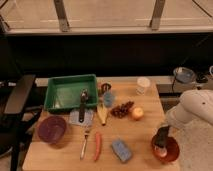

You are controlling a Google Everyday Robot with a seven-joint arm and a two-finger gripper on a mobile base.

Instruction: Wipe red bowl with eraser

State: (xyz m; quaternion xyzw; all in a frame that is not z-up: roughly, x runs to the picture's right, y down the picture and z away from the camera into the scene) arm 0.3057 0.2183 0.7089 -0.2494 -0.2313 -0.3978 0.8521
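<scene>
The red bowl (169,150) sits at the front right corner of the wooden table (135,135). My gripper (161,142) comes down from the white arm (192,110) on the right and hangs over the left part of the bowl. It is shut on the black eraser (161,135), which stands upright with its lower end down inside the bowl. The gripper and eraser hide part of the bowl's inside.
A purple bowl (51,129) sits front left and a light blue sponge (120,150) front centre. There are also a green tray (70,92), a fork (85,142), a red pepper (97,146), a banana (102,115), grapes (121,108), an orange (136,113), a white cup (143,85) and a chair (17,105) on the left.
</scene>
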